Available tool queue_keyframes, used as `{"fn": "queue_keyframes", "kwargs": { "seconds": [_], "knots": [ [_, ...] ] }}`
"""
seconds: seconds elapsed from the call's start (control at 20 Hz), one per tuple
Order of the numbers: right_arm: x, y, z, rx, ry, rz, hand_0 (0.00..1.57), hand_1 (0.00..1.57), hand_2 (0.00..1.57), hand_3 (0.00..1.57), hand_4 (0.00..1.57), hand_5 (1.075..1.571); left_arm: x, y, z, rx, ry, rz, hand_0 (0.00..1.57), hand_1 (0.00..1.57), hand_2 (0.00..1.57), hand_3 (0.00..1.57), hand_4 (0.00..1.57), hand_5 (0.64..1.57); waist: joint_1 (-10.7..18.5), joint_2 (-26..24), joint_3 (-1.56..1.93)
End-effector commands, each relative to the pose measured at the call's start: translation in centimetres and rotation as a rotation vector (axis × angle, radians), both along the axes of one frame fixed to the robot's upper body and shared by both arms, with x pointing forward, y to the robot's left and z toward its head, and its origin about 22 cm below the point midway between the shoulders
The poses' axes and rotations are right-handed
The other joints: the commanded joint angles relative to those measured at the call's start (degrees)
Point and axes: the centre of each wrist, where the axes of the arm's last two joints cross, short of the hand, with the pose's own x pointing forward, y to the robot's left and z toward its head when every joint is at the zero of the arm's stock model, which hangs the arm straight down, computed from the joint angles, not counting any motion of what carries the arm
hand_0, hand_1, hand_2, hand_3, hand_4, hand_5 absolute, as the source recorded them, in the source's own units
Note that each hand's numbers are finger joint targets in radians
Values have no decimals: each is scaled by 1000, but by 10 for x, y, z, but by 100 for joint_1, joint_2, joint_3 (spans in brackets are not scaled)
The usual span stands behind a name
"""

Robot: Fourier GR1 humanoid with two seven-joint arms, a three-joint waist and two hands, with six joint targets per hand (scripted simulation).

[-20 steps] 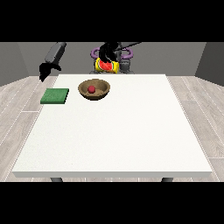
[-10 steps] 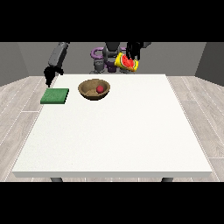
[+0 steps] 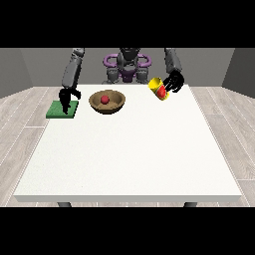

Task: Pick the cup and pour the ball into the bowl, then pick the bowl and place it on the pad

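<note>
A yellow cup (image 3: 158, 88) with a red picture on its side is held tilted above the table's far right part, with the hand at the view's right (image 3: 174, 82) shut on it. A brown wooden bowl (image 3: 107, 101) sits on the table near the far edge, and a red ball (image 3: 104, 99) lies in it. A green pad (image 3: 63, 109) lies at the table's far left. The hand at the view's left (image 3: 66, 97) hangs over the pad with its fingers pointing down; it holds nothing.
The large white table (image 3: 129, 154) stretches towards the camera. The robot's torso (image 3: 127, 67) stands behind the far edge. Wooden floor surrounds the table.
The cup has moved from above the bowl out to the right with its hand. The hand at the view's left has come down over the green pad. The ball stays in the bowl.
</note>
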Motion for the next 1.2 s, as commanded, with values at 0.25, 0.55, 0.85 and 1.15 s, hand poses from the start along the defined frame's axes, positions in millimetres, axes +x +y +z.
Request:
{"fn": "queue_keyframes", "kwargs": {
  "seconds": [0.25,0.55,0.85,1.15],
  "knots": [
    [28,1,28,58,-139,-41,0,0,358,68,458,1536,-8,32,-35,-535,107,-160,0,0,0,0,589,1530,194,1038,29],
    [50,25,42,5,-133,19,0,0,0,0,0,1571,5,61,-34,-603,127,-190,0,0,0,0,0,643,-133,1033,53],
    [52,74,8,121,-43,6,0,0,0,0,0,1568,4,53,-32,-606,118,-197,0,0,0,0,0,674,-65,816,64],
    [60,72,30,123,91,132,0,0,0,0,0,1567,-34,101,-92,-658,276,37,0,0,0,0,0,667,-970,-633,46]
  ]
}}
